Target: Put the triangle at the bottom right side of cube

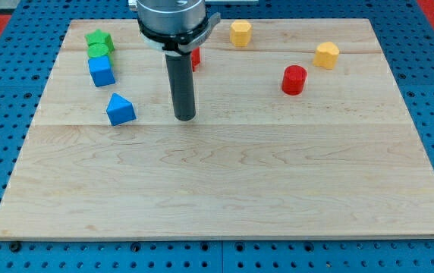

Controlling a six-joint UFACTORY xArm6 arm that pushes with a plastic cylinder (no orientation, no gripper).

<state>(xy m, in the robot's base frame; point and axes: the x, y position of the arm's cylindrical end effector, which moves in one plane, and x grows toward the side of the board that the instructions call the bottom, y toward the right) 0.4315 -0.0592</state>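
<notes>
Now | blue triangle (121,110) near my tip (184,117), on view's left | not touching

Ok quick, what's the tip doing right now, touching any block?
My tip: touching nothing, on bare board to the view's right of the blue triangle, apart from it.

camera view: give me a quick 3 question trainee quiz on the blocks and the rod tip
1. True or false: my tip touches the blue triangle.
2. What sits directly above the blue cube toward the view's top: A red cylinder, B green block, C yellow block?
3. On which side of my tip is the blue triangle?

Key: 1 false, a gap shows between them. 2 B. 3 the view's left.
</notes>
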